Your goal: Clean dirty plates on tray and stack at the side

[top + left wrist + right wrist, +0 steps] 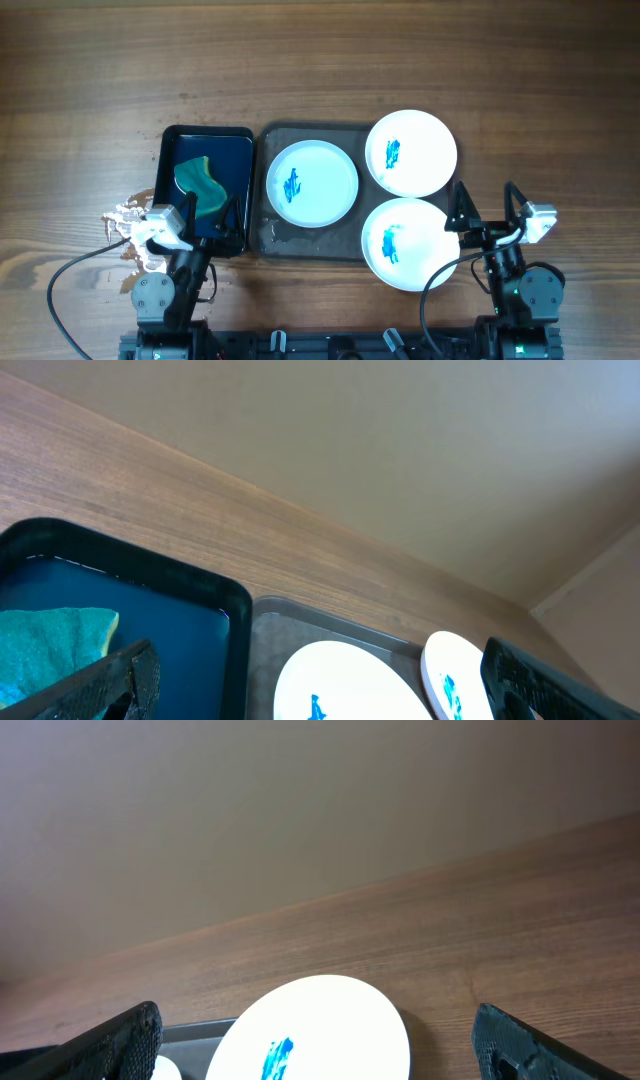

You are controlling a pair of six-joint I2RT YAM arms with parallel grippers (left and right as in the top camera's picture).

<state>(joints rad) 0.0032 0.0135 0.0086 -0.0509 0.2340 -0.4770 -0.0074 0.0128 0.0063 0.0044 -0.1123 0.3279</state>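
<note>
The left end effector (210, 213) and right end effector (487, 205) both stand wide open, empty. Between them a tray (275, 238) holds three smeared plates (312, 183). One plate (404, 243) lies just beside the right end effector, and another ahead of it.

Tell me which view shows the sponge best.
Overhead: the sponge lies nearly whole in the blue tub. Left wrist catches only one corner of it; right wrist shows none of it.

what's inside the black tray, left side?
The black tray holds a teal sponge in what looks like blue liquid. The left gripper covers part of its near end, so not everything there can be checked.
</note>
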